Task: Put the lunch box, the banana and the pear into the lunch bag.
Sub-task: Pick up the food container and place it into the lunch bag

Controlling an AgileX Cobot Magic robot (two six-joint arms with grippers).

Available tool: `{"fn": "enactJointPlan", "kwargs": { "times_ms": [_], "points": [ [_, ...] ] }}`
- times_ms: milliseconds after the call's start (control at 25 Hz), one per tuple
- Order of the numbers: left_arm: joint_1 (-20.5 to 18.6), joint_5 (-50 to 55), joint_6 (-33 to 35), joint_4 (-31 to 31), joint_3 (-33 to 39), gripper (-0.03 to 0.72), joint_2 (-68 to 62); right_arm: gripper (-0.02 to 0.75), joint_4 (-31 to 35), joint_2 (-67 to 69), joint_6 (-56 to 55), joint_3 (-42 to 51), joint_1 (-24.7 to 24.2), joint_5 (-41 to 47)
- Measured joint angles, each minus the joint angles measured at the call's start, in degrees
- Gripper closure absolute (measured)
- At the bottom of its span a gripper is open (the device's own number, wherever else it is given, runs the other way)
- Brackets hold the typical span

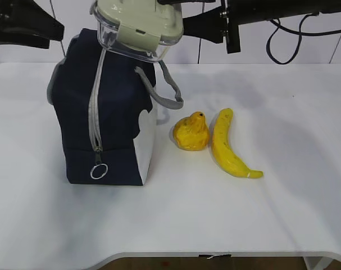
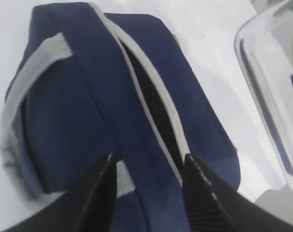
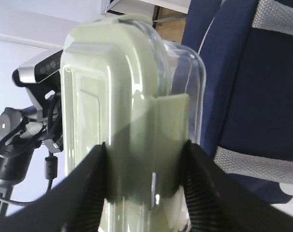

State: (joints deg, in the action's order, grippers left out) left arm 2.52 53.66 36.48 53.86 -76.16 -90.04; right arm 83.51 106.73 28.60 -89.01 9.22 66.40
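The navy lunch bag [image 1: 114, 124] stands upright at the table's left, and its top zipper gapes [image 2: 151, 101]. My left gripper [image 2: 149, 162] straddles the fabric at the bag's top end, next to a grey handle patch, but has not closed on it. The lunch box [image 1: 139, 25], clear with a sage-green lid, hangs tilted just above the bag's top. My right gripper [image 3: 144, 150] is shut on the box [image 3: 127, 121] across its lid and base. The pear [image 1: 191, 132] and the banana [image 1: 226, 146] lie side by side on the table, right of the bag.
A grey webbing handle [image 1: 170, 93] droops from the bag toward the pear. The zipper's ring pull [image 1: 99, 171] hangs low on the bag's front. White tabletop [image 1: 294, 214] spreads in front and to the right. Black arms and cables [image 1: 282, 34] cross the top.
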Motion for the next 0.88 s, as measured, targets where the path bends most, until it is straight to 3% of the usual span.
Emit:
{"fn": "enactJointPlan", "kwargs": {
  "times_ms": [280,600,880],
  "points": [
    [3.9,-1.38,0.14,-3.58,-2.7,0.342,-5.63,0.372,0.0,0.0,0.07,0.0,0.36,0.0],
    [4.06,-1.58,-0.08,-5.47,-3.86,0.342,-6.33,0.372,0.0,0.0,0.07,0.03,0.49,0.22],
    [4.06,-0.06,-5.5,-10.21,-7.81,0.341,-6.54,0.372,0.0,0.0,0.07,0.03,0.49,0.22]
  ]
}}
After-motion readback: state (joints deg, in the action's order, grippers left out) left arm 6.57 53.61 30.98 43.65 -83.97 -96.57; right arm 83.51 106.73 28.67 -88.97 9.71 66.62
